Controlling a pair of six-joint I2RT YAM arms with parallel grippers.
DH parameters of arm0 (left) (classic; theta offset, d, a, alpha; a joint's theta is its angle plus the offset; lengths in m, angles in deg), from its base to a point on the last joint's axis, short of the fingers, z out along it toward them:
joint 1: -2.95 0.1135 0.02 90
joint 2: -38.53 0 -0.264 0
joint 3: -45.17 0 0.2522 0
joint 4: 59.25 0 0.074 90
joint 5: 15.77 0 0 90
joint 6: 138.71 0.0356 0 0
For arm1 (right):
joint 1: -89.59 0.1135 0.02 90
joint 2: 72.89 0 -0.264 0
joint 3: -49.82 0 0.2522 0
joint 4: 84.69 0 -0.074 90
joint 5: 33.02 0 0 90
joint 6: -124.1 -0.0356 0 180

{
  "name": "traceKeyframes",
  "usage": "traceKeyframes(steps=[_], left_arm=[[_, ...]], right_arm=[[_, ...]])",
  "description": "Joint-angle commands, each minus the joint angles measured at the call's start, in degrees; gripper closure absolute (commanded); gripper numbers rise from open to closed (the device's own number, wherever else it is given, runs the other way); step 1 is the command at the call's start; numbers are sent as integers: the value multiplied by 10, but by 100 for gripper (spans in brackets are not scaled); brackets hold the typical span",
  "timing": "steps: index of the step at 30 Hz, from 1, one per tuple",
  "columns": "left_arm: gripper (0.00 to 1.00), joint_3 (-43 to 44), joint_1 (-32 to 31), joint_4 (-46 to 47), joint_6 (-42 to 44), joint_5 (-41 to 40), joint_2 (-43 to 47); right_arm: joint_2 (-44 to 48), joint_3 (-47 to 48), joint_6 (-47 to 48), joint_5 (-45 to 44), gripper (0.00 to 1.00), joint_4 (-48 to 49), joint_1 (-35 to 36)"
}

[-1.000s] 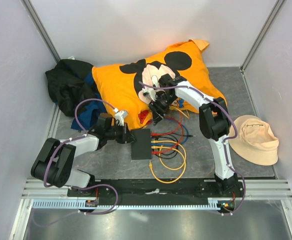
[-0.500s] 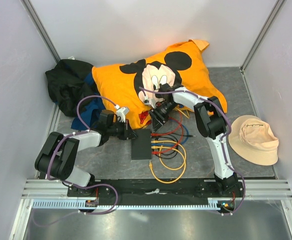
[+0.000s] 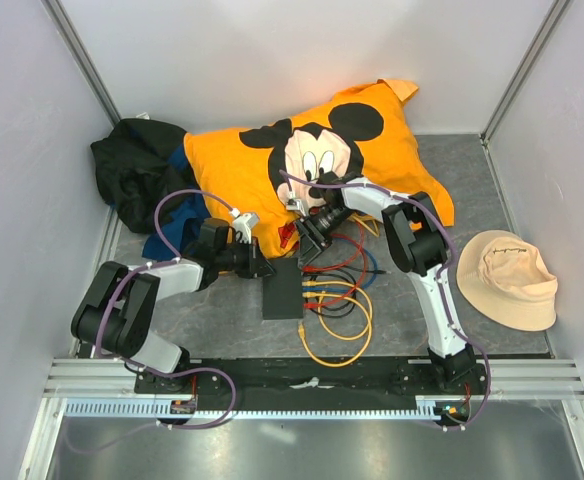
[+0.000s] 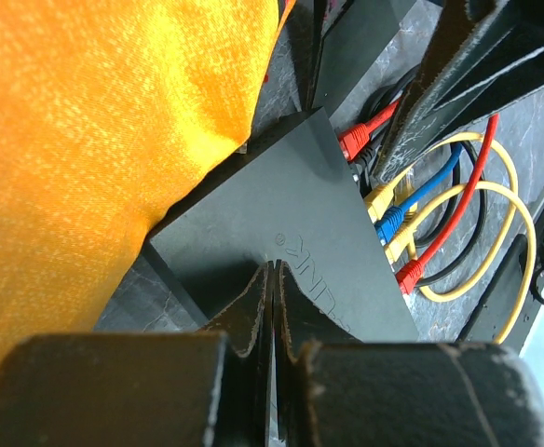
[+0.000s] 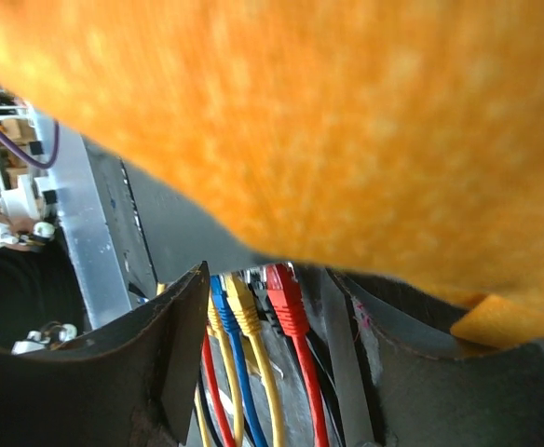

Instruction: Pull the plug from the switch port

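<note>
At centre of the overhead view, the flat dark grey-black rectangular switch lies on the grey table. Its port row faces frame right and its upper end is tucked against the big orange printed cushion.

- Left gripper: fingers pressed together, nothing between them, tips bearing down on the switch lid (a hold-down, as I read it).
- Right gripper: jaws spread. It hangs over the upper end of the port row, under the cushion's overhang.
- Right wrist view: a red plug, a yellow plug and a blue plug all sit in the gap. None is pinched yet.

Risks, as I judge them:
- The jaws straddle several plugs, so closing here could catch two at once, or the wrong one.
- Orange fabric droops close above the fingers and could get nipped in with the plug.
- If the latch tab is not released, the pull would drag the whole switch. The left fingertips press on a small patch of smooth lid and could skid.

Room:
- The cushion hems in the switch at upper left.
- Bare table lies lower left of the switch.
- The withdrawal path toward frame right runs over the looped yellow, red and black cables, which could snag.
- The beige fabric hat at far right is well apart.
</note>
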Motion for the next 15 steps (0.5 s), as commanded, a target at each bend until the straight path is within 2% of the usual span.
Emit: traceKeyframes(steps=[1, 15], left_arm=[[98, -7, 1, -48, 9, -60, -22], [98, 5, -18, -64, 20, -68, -33]], right_arm=[[-53, -4, 3, -42, 41, 19, 8], [-90, -16, 64, -38, 46, -34, 1]])
